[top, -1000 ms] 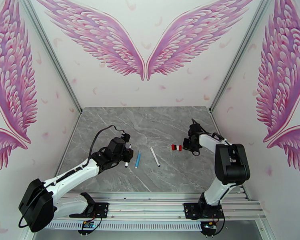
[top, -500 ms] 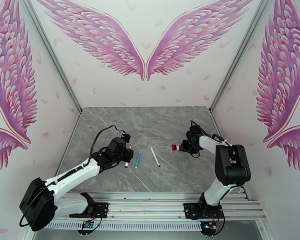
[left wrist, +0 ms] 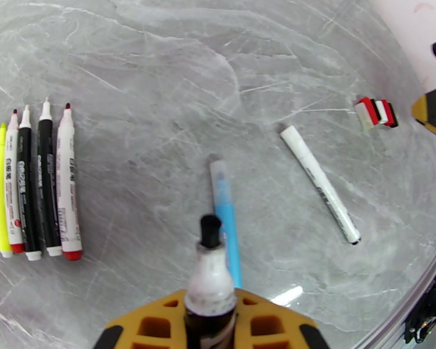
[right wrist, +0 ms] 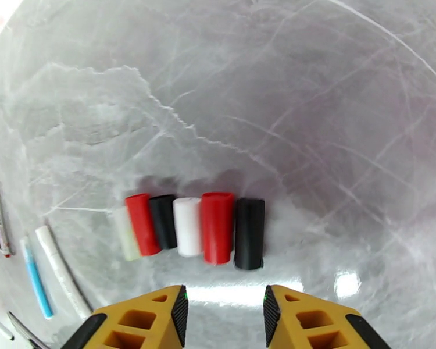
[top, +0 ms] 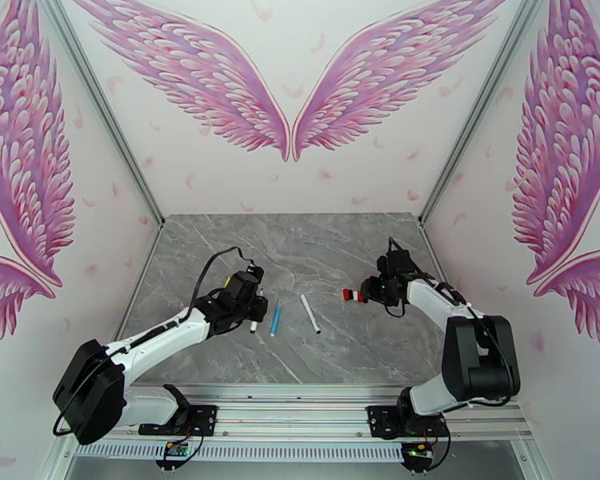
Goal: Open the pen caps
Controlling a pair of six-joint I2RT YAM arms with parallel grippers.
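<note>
Evidently sorting by kind. Clamps the left end effector (left wrist: 209,312) tight on a black-tipped pen (left wrist: 209,269) at the bottom centre of the left wrist view, bare nib pointing up the frame, probably for carrying across to the uncapped row (left wrist: 38,181) at the left edge. Lays those five parallel and touching, nibs all toward the top of the frame, apparently to mark them as finished. Leaves a blue pen (left wrist: 227,222) and a white pen (left wrist: 320,184) lying apart on the counter (top: 300,242) mid-frame, likely next in line; hard to tell from here whether either is capped. Packs the pen caps (right wrist: 195,225) side by side in a row of six across the middle of the right wrist view: cream, red, black, white, red, black. Sets them well apart from the pens, presumably to stop them rolling and to make counting easy. Hangs the right end effector (right wrist: 225,306) just below that row at the bottom of the frame, fingers spread with nothing between, as befits a drop-off spot for caps.
</note>
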